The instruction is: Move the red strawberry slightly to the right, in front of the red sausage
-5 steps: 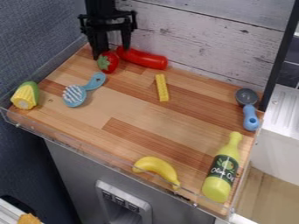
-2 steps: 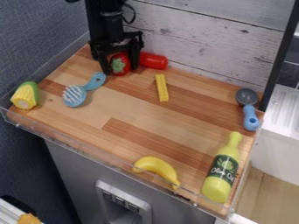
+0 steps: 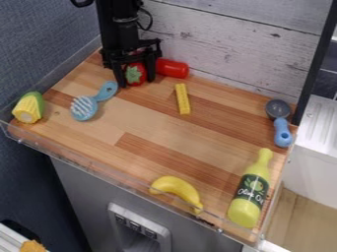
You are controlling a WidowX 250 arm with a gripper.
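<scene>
At the upper left of the board, against the back wall, the gripper (image 3: 135,81) points down around a red strawberry (image 3: 135,75). The strawberry's green leafy top faces the camera; whether it is held cannot be made out. Just right of the gripper lies a red sausage-like object (image 3: 172,68), its left part hidden behind the arm. A blue brush (image 3: 85,107) lies to the lower left, with its handle end close to the gripper. Right of and below the gripper is a yellow stick (image 3: 182,99).
Toy corn (image 3: 29,107) sits at the left edge. A banana (image 3: 176,187) lies by the front lip, an oil bottle (image 3: 250,191) at front right. A grey scoop with a blue handle (image 3: 282,133) is at the right edge. A clear rail (image 3: 112,174) borders the wooden board's front.
The gripper has come right and toward the camera, then slightly lower. The strawberry has shifted right from its earlier spot, and the brush handle has moved very slightly.
</scene>
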